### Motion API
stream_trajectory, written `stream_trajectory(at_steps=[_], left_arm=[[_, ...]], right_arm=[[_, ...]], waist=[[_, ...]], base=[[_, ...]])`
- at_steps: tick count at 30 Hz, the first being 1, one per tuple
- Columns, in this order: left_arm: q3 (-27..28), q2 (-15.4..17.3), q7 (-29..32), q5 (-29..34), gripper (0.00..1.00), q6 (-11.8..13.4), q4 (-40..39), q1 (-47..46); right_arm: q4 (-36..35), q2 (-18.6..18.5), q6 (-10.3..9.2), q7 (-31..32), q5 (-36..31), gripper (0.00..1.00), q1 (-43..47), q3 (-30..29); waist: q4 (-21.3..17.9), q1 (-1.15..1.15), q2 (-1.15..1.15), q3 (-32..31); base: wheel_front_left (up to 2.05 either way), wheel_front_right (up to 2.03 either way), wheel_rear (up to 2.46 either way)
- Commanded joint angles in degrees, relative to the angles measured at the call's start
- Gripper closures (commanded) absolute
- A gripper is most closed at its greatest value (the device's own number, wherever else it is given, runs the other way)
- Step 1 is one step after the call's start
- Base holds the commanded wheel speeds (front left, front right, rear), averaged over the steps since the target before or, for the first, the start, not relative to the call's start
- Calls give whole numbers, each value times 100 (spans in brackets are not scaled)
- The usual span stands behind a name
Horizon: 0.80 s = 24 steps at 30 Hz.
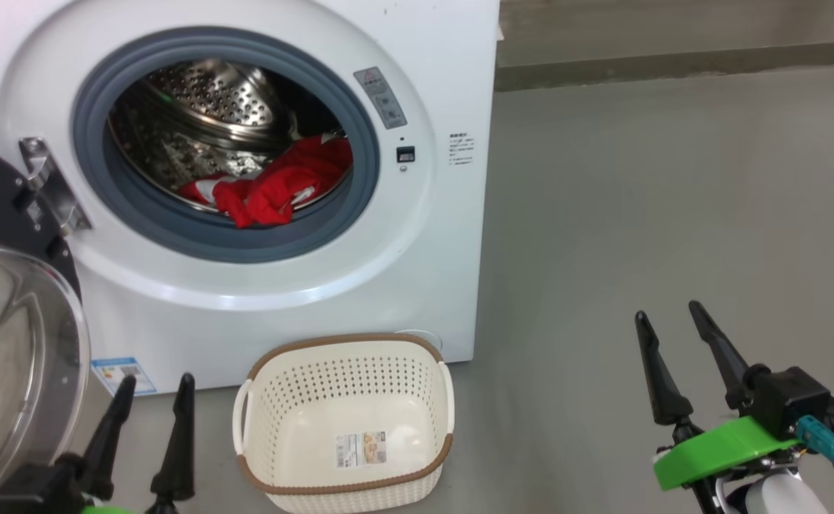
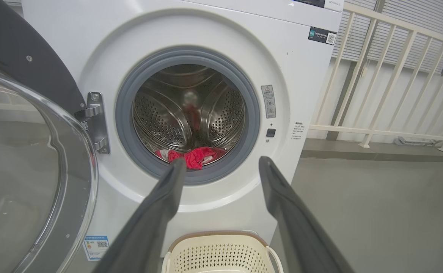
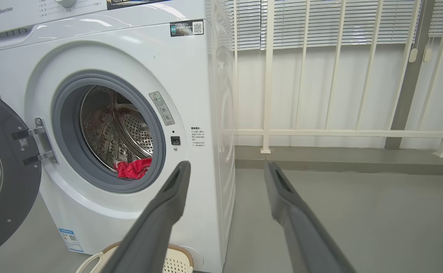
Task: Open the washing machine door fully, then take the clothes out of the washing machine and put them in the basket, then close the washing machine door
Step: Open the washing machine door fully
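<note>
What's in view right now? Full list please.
washing machine: 1, white, on the floor, left half of the head view
washing machine door: 1, black rim and clear glass, open, hinged on the machine's left side
rubber ring: 1, grey, around the opening
drum: 1, perforated steel, inside the ring
clothes: 1 heap, red with white, front bottom of the drum
basket: 1, cream with brown rim, on the floor before the machine
paper label: 1, white, on the basket's bottom
railing: 1, white, behind and right of the machine
floor: grey
left hand: 1, dark fingers, open, beside the door
right hand: 1, dark fingers, open, over bare floor
</note>
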Motion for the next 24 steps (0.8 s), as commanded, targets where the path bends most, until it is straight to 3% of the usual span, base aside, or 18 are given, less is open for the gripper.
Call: stream_trajectory(at_steps=[1,24], left_arm=[[212,114,-86,27,0,-32,-69,-92],[552,-493,-317,406,0,-172,339,767]], right_arm=[[-181,5,37,-37,-8,0,-52,96],[-217,-207,37,-37,168,0,568,242]], waist=[[-94,0,0,-93],[-324,0,0,-306]], base=[[0,0,0],[0,0,0]])
